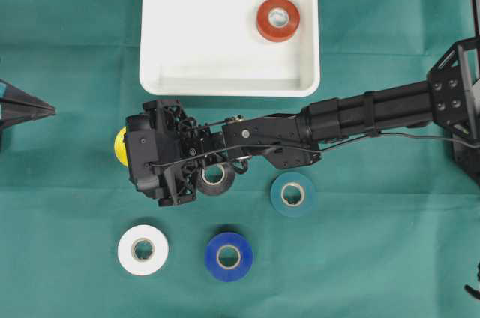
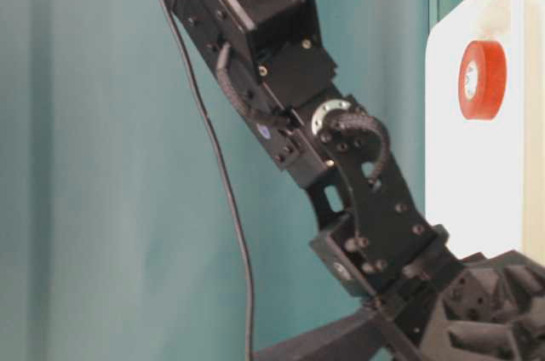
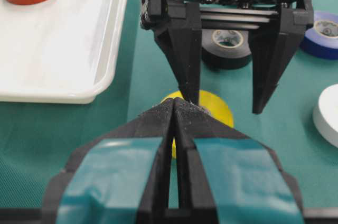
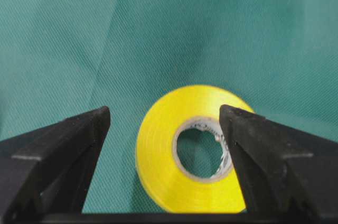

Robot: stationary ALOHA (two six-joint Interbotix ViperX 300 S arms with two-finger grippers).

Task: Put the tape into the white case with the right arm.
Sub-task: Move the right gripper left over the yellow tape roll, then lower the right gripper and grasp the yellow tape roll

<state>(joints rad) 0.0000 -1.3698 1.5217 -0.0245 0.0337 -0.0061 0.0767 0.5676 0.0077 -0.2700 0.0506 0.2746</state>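
Note:
The yellow tape (image 1: 118, 145) lies flat on the green cloth, mostly hidden under the right arm's wrist in the overhead view. It shows mostly in the right wrist view (image 4: 158, 155) and partly in the left wrist view (image 3: 216, 109). My all-black right gripper (image 4: 165, 113) is open above it, also seen in the left wrist view (image 3: 224, 106). One finger is over the roll's hole and the other is outside its rim. The white case (image 1: 202, 33) holds a red tape (image 1: 277, 19). My left gripper (image 1: 45, 110) with teal marks is shut and empty at the far left (image 3: 175, 101).
A black tape (image 1: 214, 178) lies under the right arm's forearm. A teal tape (image 1: 292, 194), a white tape (image 1: 142, 249) and a blue tape (image 1: 229, 256) lie toward the front. The case's near rim (image 3: 63, 97) is just beside the yellow tape.

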